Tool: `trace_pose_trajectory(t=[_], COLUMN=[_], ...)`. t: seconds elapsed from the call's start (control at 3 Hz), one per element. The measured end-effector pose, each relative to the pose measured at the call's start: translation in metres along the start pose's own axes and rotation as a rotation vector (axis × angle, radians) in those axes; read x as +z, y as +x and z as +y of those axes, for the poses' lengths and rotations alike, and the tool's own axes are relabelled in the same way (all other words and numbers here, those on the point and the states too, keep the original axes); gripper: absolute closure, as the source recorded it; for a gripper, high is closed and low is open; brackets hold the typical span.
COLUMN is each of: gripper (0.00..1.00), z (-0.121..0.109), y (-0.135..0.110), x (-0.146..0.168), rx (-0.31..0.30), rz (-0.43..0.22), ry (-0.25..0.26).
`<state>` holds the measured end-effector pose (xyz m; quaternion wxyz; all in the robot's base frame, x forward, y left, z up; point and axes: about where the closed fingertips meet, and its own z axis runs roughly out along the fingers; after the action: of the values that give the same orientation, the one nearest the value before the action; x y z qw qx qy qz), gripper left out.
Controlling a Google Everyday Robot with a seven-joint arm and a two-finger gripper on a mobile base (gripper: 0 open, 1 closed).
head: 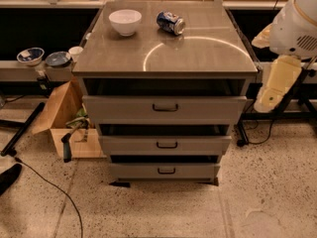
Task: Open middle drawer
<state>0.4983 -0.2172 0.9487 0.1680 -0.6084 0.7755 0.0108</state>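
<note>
The middle drawer sits in the grey cabinet at the centre of your view, between the taller upper drawer and the lowest drawer. Its flat front faces you, and its long axis runs left to right. A small black handle lies level across the front's middle, with a dark gap just above the front.

Your gripper hangs at the far right, beside the cabinet's upper corner and well apart from the handle. It touches nothing, and it is fully open.

On the surface stand a white bowl and a can lying on its side.
</note>
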Motion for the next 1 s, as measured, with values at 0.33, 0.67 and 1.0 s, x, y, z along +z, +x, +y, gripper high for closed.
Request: trace_pose_trajectory(t=[0.33,0.67,1.0], gripper=[0.0,0.0,0.0], z=[-0.008,-0.013,-0.015], y=[0.004,0.009,0.016], x=[0.026,0.053,0.08], rx=[0.004,0.019,0.037], rz=[-0.015,-0.011,0.009], ry=[-0.032,-0.047,-0.056])
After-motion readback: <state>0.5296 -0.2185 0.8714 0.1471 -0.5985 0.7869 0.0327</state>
